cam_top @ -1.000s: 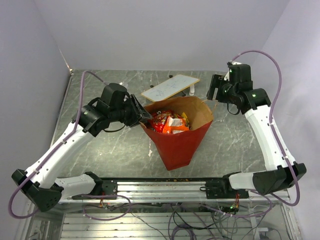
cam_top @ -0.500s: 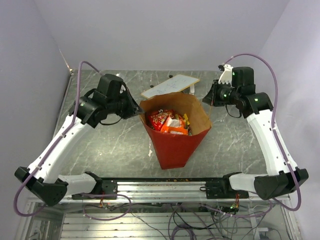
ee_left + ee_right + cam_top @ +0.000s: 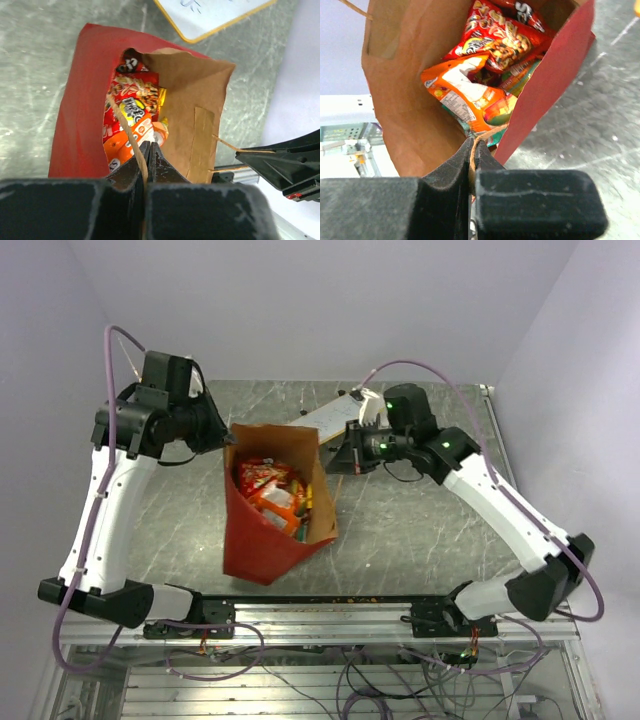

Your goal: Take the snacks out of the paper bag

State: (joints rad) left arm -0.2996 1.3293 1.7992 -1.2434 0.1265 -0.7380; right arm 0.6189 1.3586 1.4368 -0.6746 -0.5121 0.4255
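Snacks [image 3: 272, 495] first: your left fingers [image 3: 131, 172] and right fingers [image 3: 451, 170] each pinch shut on a string handle [image 3: 121, 119] of the bag [image 3: 255, 555], spreading its mouth above the surface [image 3: 420, 530]. Inside, the piled packets look light, crinkly and slippery; pinch a top seam.

My left gripper [image 3: 148, 147] is matt black, and the string handle [image 3: 124, 122] pinched in it is pale tan. Just beyond my fingertips the paper bag [image 3: 75, 100] is plain red outside and kraft brown inside. The snacks [image 3: 131, 97] in it show red, orange and yellow print with white patches. Past the bag's far edge, the board [image 3: 215, 15] is white with a yellow-tan border. My right gripper [image 3: 472, 147] is black too. Beside it the table [image 3: 600, 125] is grey-green, veined in pale white.
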